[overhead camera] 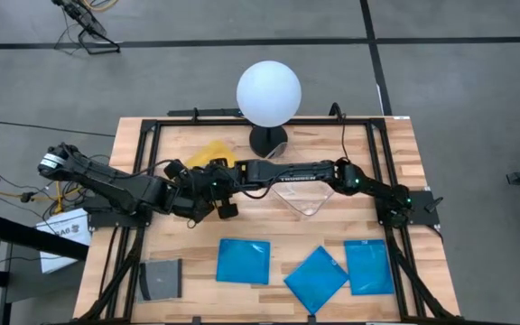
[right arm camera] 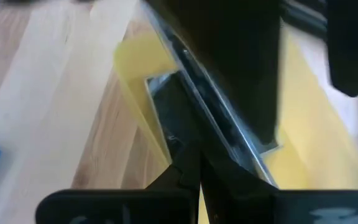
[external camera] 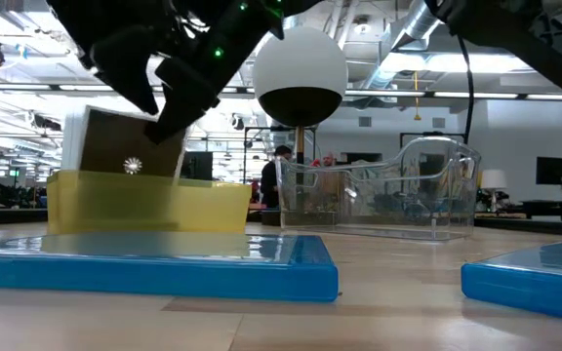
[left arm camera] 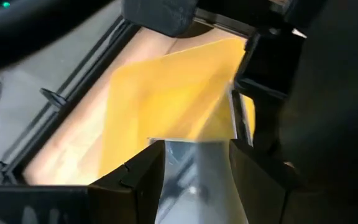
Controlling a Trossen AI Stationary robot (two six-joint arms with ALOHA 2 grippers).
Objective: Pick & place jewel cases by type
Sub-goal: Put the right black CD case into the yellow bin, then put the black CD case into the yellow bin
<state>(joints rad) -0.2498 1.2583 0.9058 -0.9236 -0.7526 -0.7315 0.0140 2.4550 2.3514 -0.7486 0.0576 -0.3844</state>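
Note:
A grey jewel case with a clear face (external camera: 125,151) stands tilted over the yellow tray (external camera: 144,205) at the table's far left. Its lower part is hidden behind the tray's wall. Both grippers are at it from above. My left gripper (left arm camera: 197,180) is open at the case (left arm camera: 197,168). My right gripper (right arm camera: 199,177), reaching across the table, is shut with its tips at a corner of the case (right arm camera: 166,118). Three blue jewel cases (overhead camera: 244,260) (overhead camera: 316,278) (overhead camera: 368,266) and another grey one (overhead camera: 161,278) lie flat along the near edge. My left gripper holds its two fingers open at the grey case, by the upper end (left arm camera: 197,155), coming down from above. The case is tilted and reaches down into the yellow tray (left arm camera: 166,93). Whether it rests on the tray floor is hidden. My right gripper's shut fingertips lie at the case's corner (right arm camera: 185,155). Whether they touch it, I cannot tell.
A clear plastic tray (overhead camera: 307,200) stands at the table's middle, under the right arm. A white ball lamp on a dark foot (overhead camera: 268,93) stands at the far edge. A black frame (overhead camera: 143,135) borders the table. Bare wood lies between the trays and the near row of cases.

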